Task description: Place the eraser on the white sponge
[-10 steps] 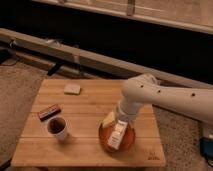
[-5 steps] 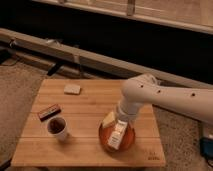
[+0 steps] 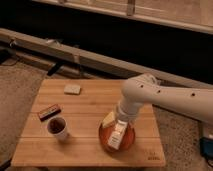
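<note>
The eraser (image 3: 48, 112), a dark-brown bar with a reddish edge, lies flat near the left edge of the wooden table (image 3: 90, 107). The white sponge (image 3: 72, 89), a pale thin pad, lies at the back left of the table, apart from the eraser. My white arm (image 3: 150, 92) reaches in from the right and bends down. Its gripper (image 3: 121, 120) is at the right of the table, over an orange bowl, far from both the eraser and the sponge.
The orange bowl (image 3: 103, 140) at front right holds a yellowish wedge block (image 3: 109, 119) and a white bottle lying flat. A cup (image 3: 57, 127) with dark contents stands at front left, just in front of the eraser. A dark wall and rail run behind the table.
</note>
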